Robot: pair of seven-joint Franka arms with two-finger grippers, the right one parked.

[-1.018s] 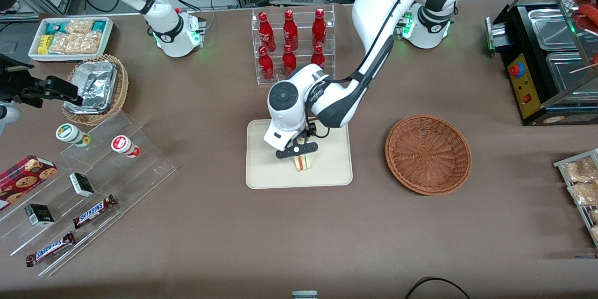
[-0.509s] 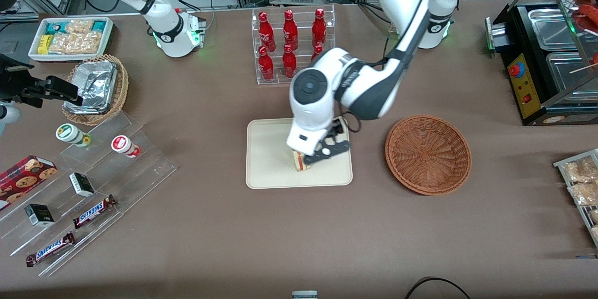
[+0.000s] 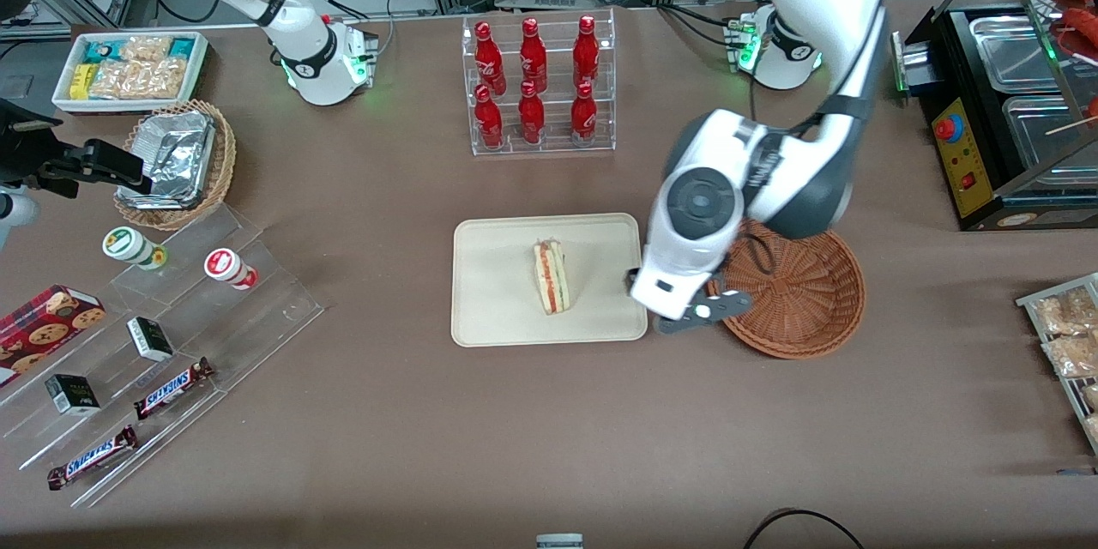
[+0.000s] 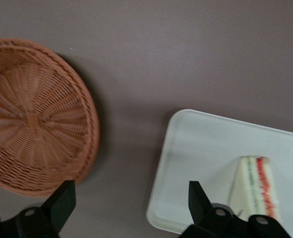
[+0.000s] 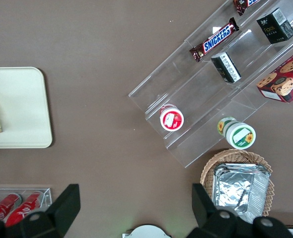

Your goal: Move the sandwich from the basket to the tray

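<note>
Resting on the tray (image 3: 497, 309), near its middle, the sandwich (image 3: 551, 277) lies with its red and green filling edge up; nothing is touching it. Transfer looks done, judging by this layout.

Gripper (image 3: 699, 315) hangs above the bare table, between the tray's short edge and the basket (image 3: 802, 322), clear of both. Fingers (image 4: 61, 202) spread wide, nothing between them. Wrist view confirms: basket (image 4: 35, 119) to one side of the fingers, tray (image 4: 196, 148) with sandwich (image 4: 253, 186) to the other, brown tabletop directly under the tool.

Basket shows no contents in either view. Part of its rim, on the side nearest the tool, is hidden under the arm's wrist in the front view.

What is left, as a judgement: only for the arm to pull away; no further item visible to carry.

Around: rack of red bottles (image 3: 536, 81) farther from the front camera than the tray, well apart from the tool. Clear stepped shelf with chocolate bars (image 3: 171, 386) and small cups (image 3: 230, 268) toward the parked arm's end. Foil-lined wicker basket (image 3: 176, 163) there too. Black warmer cabinet (image 3: 1004, 103) at the working arm's end.

Obstacles: none near the tool. Basket rim is the closest thing to it.
</note>
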